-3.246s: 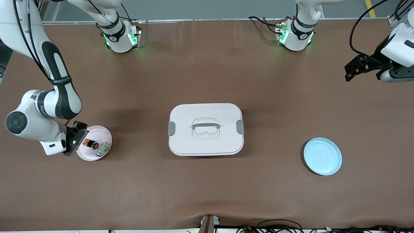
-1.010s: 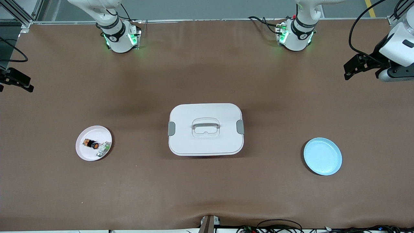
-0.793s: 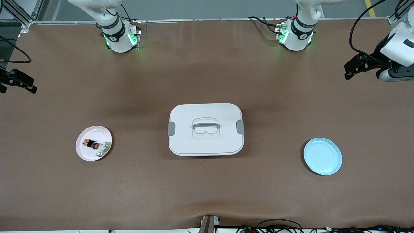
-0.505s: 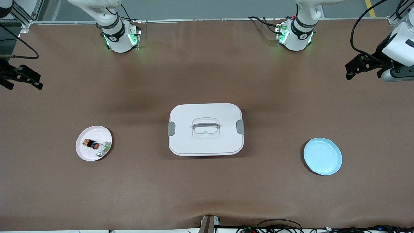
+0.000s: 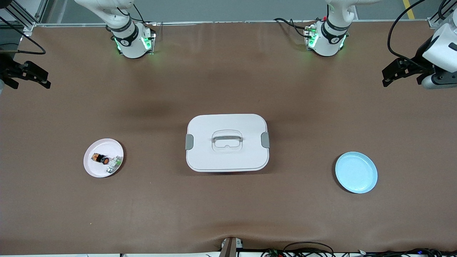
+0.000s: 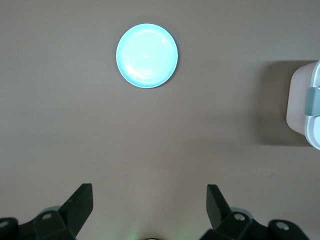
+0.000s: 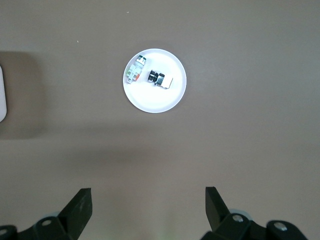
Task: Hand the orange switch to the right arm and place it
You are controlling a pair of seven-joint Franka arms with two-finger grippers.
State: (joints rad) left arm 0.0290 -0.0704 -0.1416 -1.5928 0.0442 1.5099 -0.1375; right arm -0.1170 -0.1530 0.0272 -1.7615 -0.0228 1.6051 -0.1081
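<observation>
Lowest in the front frame, toward the left arm's end: blue plate (image 5: 356, 177), nothing on it. Slightly higher in the frame, toward the right arm's end: pink plate (image 5: 93, 170), carrying the orange switch (image 5: 100, 158) on its side, with a whitish-green part (image 5: 114, 164) just beside it, slightly nearer the camera. Mid-frame: white lidded box (image 5: 227, 142), closed, handle flat.

Up at the frame's edge on the right arm's end: right gripper (image 5: 45, 79), high over bare table, jaws apart, holding nothing. Confirmed in the right wrist view, looking down on plate and switch (image 7: 160, 79) from well above. At the frame's other edge, the left gripper (image 5: 385, 76), likewise raised, jaws apart and empty, with the blue plate below in its wrist view.

Judged close to finished, with the switch resting on the plate at the right arm's end.

Possible trouble from any further grasp:
- Pinching the whitish-green part by mistake, given how close the two lie.
- Rolling the stubby cylinder off with a glancing finger.
- Shoving the light plate across the cloth.
</observation>
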